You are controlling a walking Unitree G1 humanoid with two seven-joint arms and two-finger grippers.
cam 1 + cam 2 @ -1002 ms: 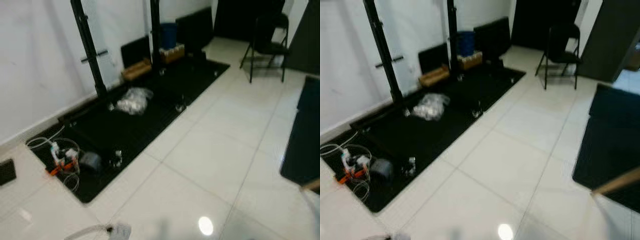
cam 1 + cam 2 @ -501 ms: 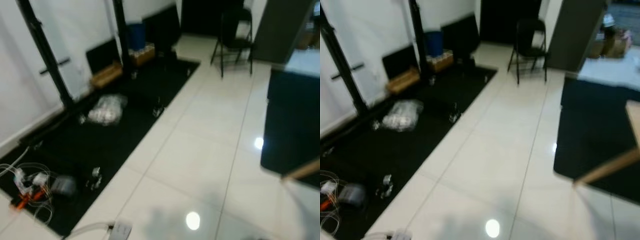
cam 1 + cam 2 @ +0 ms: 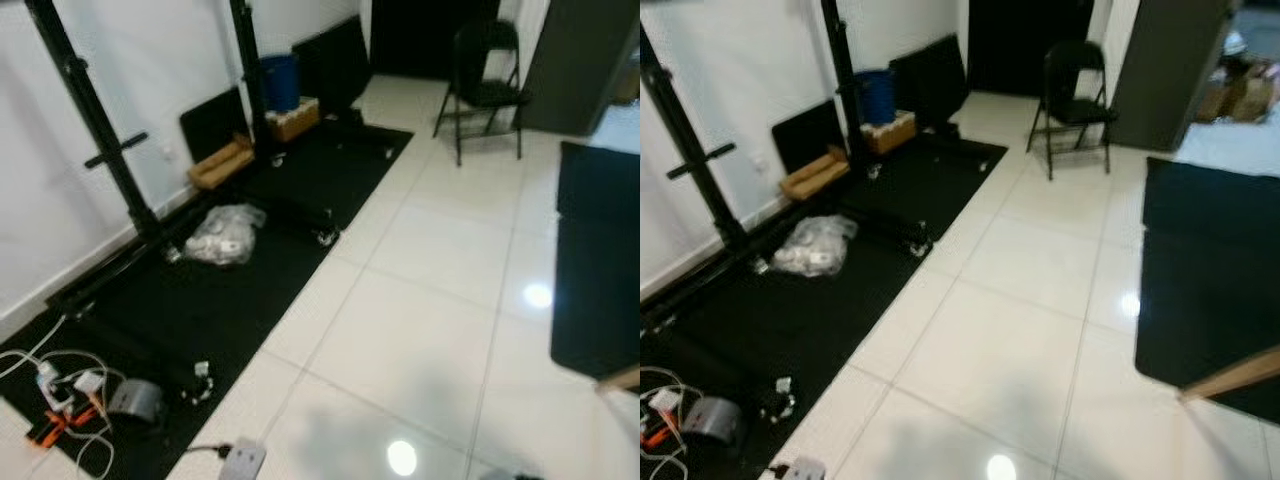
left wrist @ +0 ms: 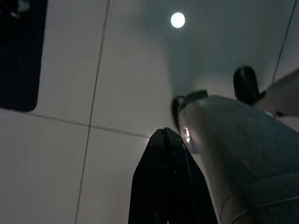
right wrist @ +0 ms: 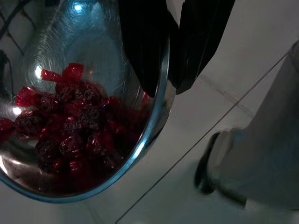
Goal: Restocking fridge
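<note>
In the right wrist view, my right gripper (image 5: 164, 87) is shut on the rim of a shiny metal bowl (image 5: 88, 42), one finger inside and one outside. The bowl holds several red wrapped sweets (image 5: 70, 133) and hangs over the white tiled floor. My left gripper (image 4: 163, 134) is shut with nothing in it, pointing down at the tiles beside my own leg (image 4: 238, 154). I cannot make out a fridge in either eye view.
A long black mat (image 3: 200, 290) lies at the left with a black rack (image 3: 95, 140), a plastic bag (image 3: 225, 232), a blue bin (image 3: 280, 82) and cables (image 3: 60, 400). A folding chair (image 3: 485, 90) stands ahead. A dark rug (image 3: 600, 260) and a wooden leg (image 3: 1230, 375) lie right.
The whole view has swung as I turn and walk; the chair and the dark rug on the right now show more fully. Nothing in the room has moved itself.
</note>
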